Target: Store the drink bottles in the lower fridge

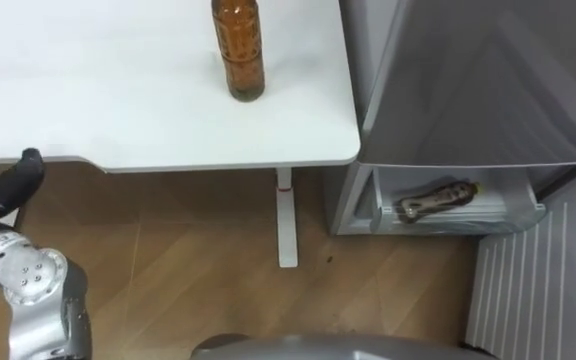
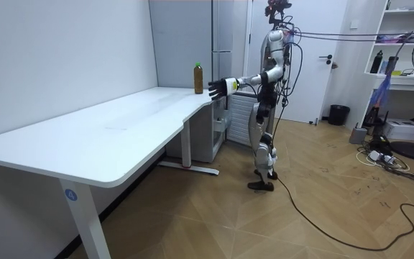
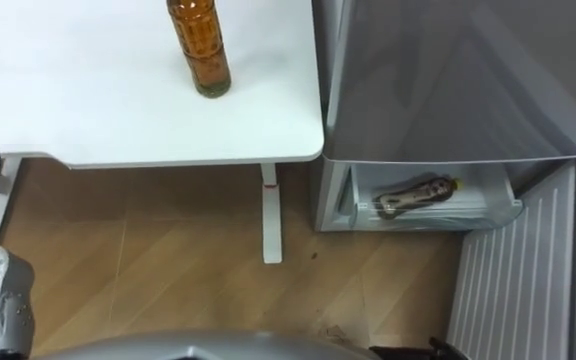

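A brown drink bottle stands upright on the white table, near its right end. My left hand hovers open at the table's front edge, well to the left of that bottle and apart from it; the room view has it stretched out just short of the bottle. A second brown bottle lies on its side in the lower fridge's pulled-out compartment. My right hand hangs by my hip in the room view.
The grey fridge stands right beside the table's end. Its lower door, ribbed white inside, is swung open at my right. A white table leg stands on the wooden floor between table and fridge.
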Motion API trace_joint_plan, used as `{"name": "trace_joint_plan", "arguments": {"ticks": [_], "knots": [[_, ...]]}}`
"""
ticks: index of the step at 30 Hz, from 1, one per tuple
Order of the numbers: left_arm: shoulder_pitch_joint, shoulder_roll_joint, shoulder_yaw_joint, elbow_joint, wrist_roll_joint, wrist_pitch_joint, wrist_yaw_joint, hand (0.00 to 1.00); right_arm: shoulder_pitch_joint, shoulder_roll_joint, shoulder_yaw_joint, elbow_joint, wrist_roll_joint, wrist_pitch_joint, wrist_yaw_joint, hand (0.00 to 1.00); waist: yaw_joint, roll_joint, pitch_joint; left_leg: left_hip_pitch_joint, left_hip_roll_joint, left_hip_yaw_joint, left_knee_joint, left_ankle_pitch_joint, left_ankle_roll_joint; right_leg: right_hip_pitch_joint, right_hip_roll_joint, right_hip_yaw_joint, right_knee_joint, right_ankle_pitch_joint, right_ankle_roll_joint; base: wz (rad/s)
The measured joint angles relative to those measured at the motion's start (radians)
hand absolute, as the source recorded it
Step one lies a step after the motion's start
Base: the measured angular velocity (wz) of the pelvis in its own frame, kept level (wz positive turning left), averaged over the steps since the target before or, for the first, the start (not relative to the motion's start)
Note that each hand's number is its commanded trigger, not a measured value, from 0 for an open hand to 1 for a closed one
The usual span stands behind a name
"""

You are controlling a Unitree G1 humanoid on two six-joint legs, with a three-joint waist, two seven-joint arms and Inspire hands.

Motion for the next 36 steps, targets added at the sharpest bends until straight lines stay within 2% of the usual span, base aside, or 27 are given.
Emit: {"name": "trace_joint_plan", "arguments": {"ticks": [7, 10, 17, 22, 30, 32, 34, 36], "knots": [[-0.003, 0.002, -0.059, -0.227, -0.001, -0.012, -0.048, 0.00, 0.000, 0.006, 0.000, 0.005, -0.004, -0.028, 0.000, 0.00, -0.026, 0.001, 0.0026, 0.007, -0.002, -0.008, -0.003, 0.000, 0.000, 0.006, 0.002, 0.013, -0.002, 0.000, 0.000, -0.01], [-0.007, 0.003, -0.077, -0.272, 0.001, -0.030, -0.083, 0.00, 0.000, 0.006, -0.005, 0.004, -0.008, -0.029, 0.001, 0.00, -0.041, 0.004, 0.0040, 0.010, -0.002, -0.009, -0.006, 0.000, 0.000, 0.007, 0.002, 0.014, -0.002, 0.000, 0.000, -0.06], [-0.049, 0.005, -0.101, -0.272, 0.007, -0.030, -0.158, 0.00, -0.003, 0.007, -0.015, 0.009, -0.026, -0.049, 0.035, 0.00, -0.086, 0.005, 0.0071, 0.013, -0.002, -0.011, -0.005, 0.000, 0.000, 0.008, 0.003, 0.018, -0.001, 0.000, 0.000, -0.02], [-0.053, 0.005, -0.131, -0.270, 0.007, -0.028, -0.219, 0.00, -0.003, 0.009, -0.015, 0.011, -0.026, -0.046, 0.040, 0.00, -0.088, 0.000, 0.0105, 0.018, -0.002, -0.011, -0.006, 0.000, 0.000, 0.006, 0.004, 0.040, -0.001, 0.000, 0.000, -0.10], [-0.057, 0.016, -0.145, -0.220, -0.007, -0.018, -0.300, 0.00, 0.000, 0.008, -0.021, 0.013, -0.028, -0.034, 0.034, 0.00, -0.109, 0.013, 0.0152, 0.025, -0.002, -0.011, -0.008, -0.001, 0.000, 0.017, 0.005, 0.041, 0.000, 0.000, -0.001, -0.01], [-0.066, 0.016, -0.145, -0.186, -0.007, -0.009, -0.326, 0.00, 0.001, 0.008, -0.034, 0.019, -0.031, -0.033, 0.031, 0.00, -0.112, 0.018, 0.0156, 0.028, -0.002, -0.011, -0.010, -0.001, 0.000, 0.014, 0.005, 0.042, 0.000, 0.000, -0.001, 0.00], [-0.075, 0.016, -0.144, -0.169, -0.007, 0.019, -0.356, 0.00, -0.001, 0.008, -0.048, 0.035, -0.042, -0.033, 0.031, 0.00, -0.116, 0.020, 0.0147, 0.027, -0.002, -0.011, -0.011, -0.001, 0.000, 0.011, 0.005, 0.042, 0.000, 0.000, -0.001, 0.00], [-0.079, 0.016, -0.144, -0.169, -0.007, 0.022, -0.378, 0.00, -0.001, 0.008, -0.053, 0.049, -0.060, -0.032, 0.031, 0.00, -0.119, 0.021, 0.0141, 0.027, -0.001, -0.010, -0.013, 0.000, 0.000, 0.008, 0.006, 0.045, 0.001, 0.000, -0.001, -0.04]]}}
